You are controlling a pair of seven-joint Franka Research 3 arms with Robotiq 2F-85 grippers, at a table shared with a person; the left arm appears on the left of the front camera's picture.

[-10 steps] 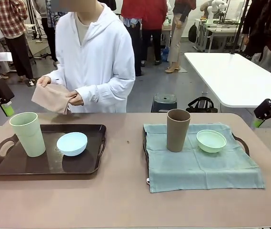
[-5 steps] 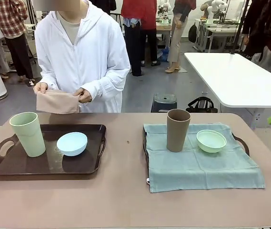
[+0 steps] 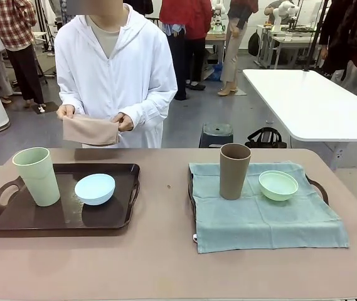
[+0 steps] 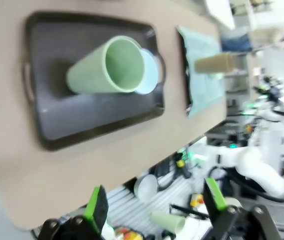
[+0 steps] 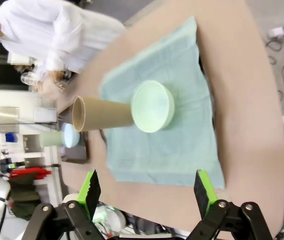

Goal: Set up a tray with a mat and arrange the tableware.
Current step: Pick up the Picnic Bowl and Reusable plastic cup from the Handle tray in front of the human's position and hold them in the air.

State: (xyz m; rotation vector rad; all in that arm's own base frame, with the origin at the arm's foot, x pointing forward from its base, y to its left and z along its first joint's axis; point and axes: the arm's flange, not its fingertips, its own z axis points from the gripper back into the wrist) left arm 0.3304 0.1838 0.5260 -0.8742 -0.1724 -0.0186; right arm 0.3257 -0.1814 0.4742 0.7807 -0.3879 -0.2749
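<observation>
1. A busy workshop with people standing about lies behind the brown table [image 3: 165,269]. At its far side a person in white [image 3: 112,63] holds a folded tan cloth [image 3: 90,130] in both hands.
2. On the robot's left, a dark tray [image 3: 2,221] carries the pale green tumbler [image 3: 37,175], upright, with the light blue bowl [image 3: 95,188] just beside it.
3. On the right, a teal mat [image 3: 266,219] covers a second tray [image 3: 318,187]. The brown tumbler [image 3: 234,170] stands on the mat, and the mint green bowl [image 3: 278,185] sits near it without touching.
4. The left gripper [image 4: 155,202] hangs high over the table's edge by the dark tray, fingers spread wide with nothing between them.
5. The right gripper [image 5: 146,187] hangs above the mat's side, equally wide and empty.
</observation>
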